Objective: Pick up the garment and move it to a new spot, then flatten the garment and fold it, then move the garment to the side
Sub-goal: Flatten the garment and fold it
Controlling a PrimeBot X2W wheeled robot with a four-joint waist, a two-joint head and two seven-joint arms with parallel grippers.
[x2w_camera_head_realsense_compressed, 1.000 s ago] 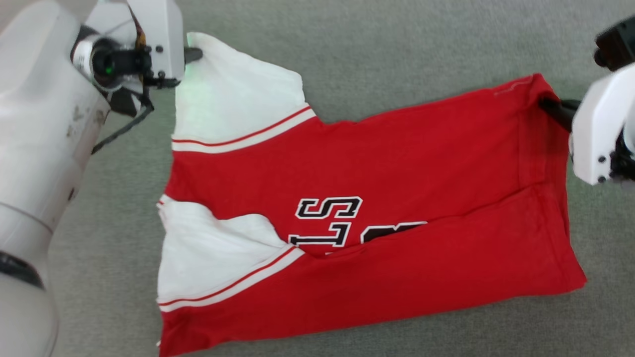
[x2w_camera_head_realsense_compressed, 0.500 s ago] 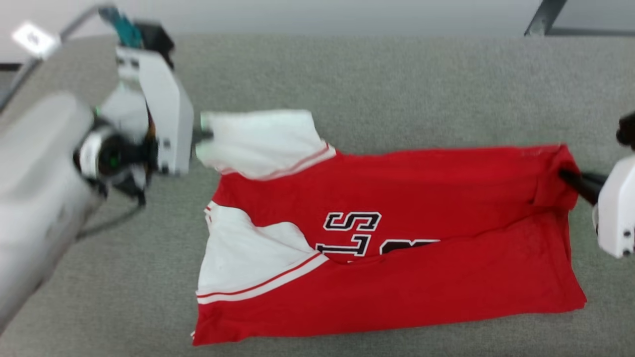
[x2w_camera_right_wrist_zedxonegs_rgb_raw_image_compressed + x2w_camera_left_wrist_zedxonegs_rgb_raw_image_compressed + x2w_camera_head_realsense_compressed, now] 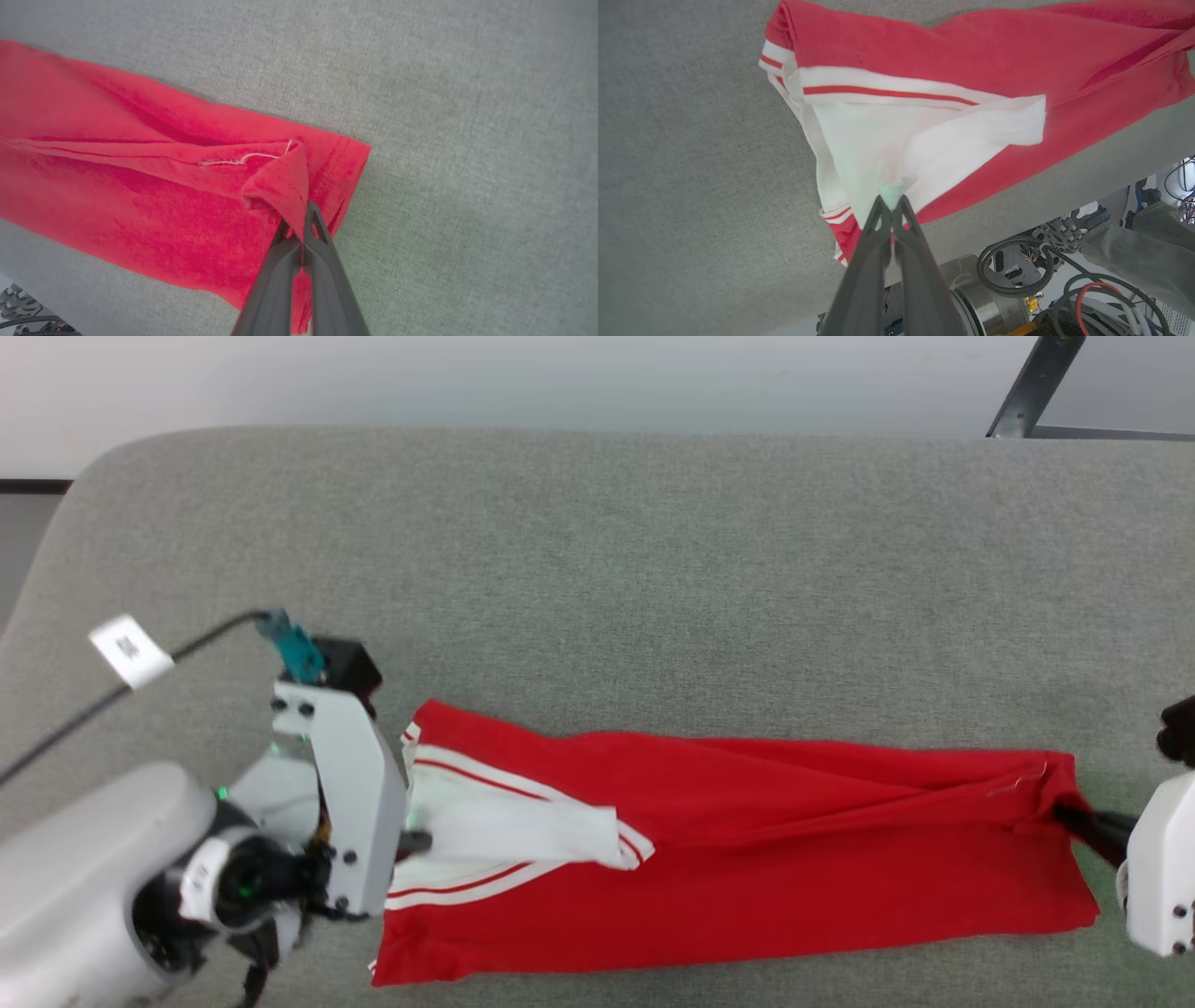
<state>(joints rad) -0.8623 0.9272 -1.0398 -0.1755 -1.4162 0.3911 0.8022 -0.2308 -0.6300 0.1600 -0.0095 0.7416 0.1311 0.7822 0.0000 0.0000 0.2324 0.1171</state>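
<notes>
We note the garment (image 3: 747, 868) lying on the grey table (image 3: 597, 569), close to its near edge. It is doubled lengthwise into a long red strip running left to right. At the strip's left end the left gripper (image 3: 417, 842) is clenched on the white sleeve (image 3: 504, 821); in the left wrist view its fingers (image 3: 871, 247) pinch a small tuck of white cloth. At the right end the right gripper (image 3: 1064, 817) grasps a red hem corner (image 3: 280, 186), which peaks up from the table. A loose white thread (image 3: 243, 160) lies just beside that corner.
</notes>
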